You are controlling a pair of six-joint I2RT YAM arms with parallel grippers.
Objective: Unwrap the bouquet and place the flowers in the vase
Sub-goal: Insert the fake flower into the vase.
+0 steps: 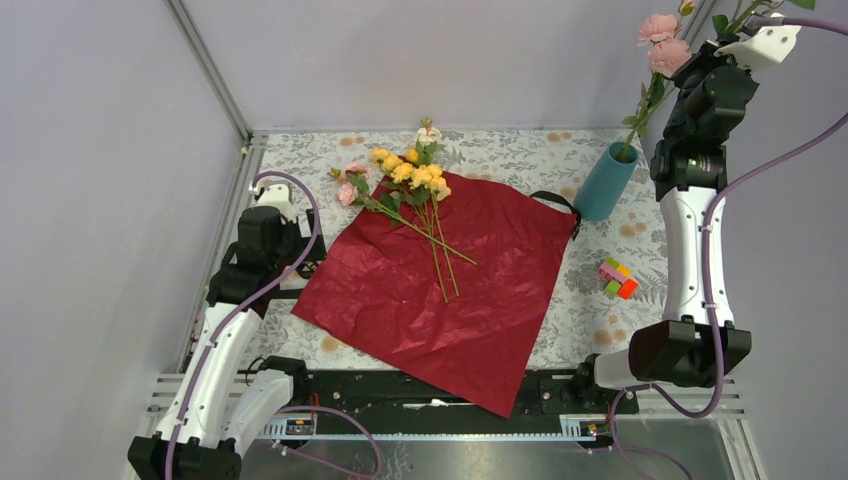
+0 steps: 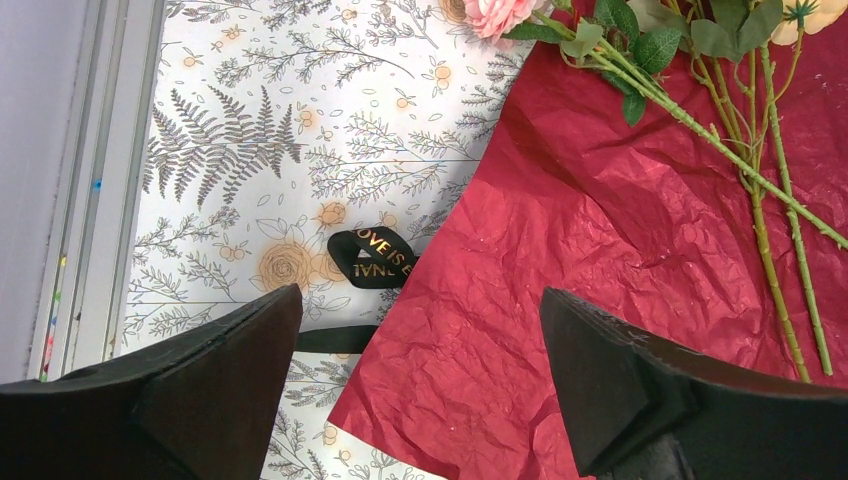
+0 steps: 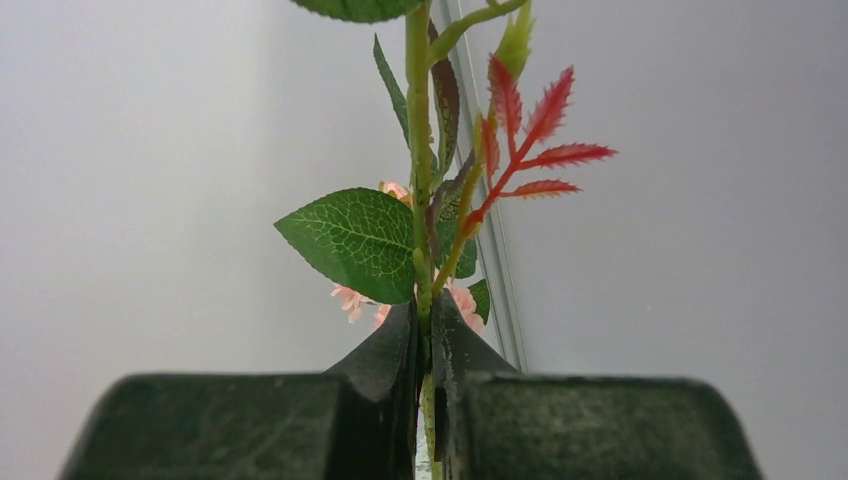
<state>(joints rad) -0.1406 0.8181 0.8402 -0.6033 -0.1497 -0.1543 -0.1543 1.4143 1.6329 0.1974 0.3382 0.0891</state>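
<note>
Right gripper (image 3: 425,335), one: jaws pressed together on a single green stem (image 3: 418,150), which passes straight up between the fingertips. It is raised high at the far right of the table. Held stem, one: green leaves, a sprig of red leaves and a top that runs out of the top view. Its lower end reaches down into the mouth of the vase (image 1: 605,182). Vase, one: teal cylinder standing on the cloth (image 1: 500,150), just beyond the far right corner of the paper (image 1: 440,285). Left gripper (image 2: 420,300), one: jaws spread fully wide, nothing between them and nothing held. It is held well above the table at the left edge of the paper, one fingertip over the cloth and the other over the paper; it touches neither. Ribbon (image 2: 372,258), black with gold lettering: one loop lies on the cloth just beside the paper's left edge, between the left fingertips. A second black loop shows at the paper's far right corner, near the vase; whether both are one piece cannot be told. Paper, one sheet: dark red, crinkled, spread open flat in the middle of the table. Flowers (image 1: 412,172) left on the paper: at least three long stems fanned together, heads toward the far edge. They carry a tight yellow cluster, two pink blooms on the left and one cream bloom at the far end. Block toy (image 1: 618,279), one: multicoloured, on the cloth right of the paper, near the right arm and well apart from the vase.
</note>
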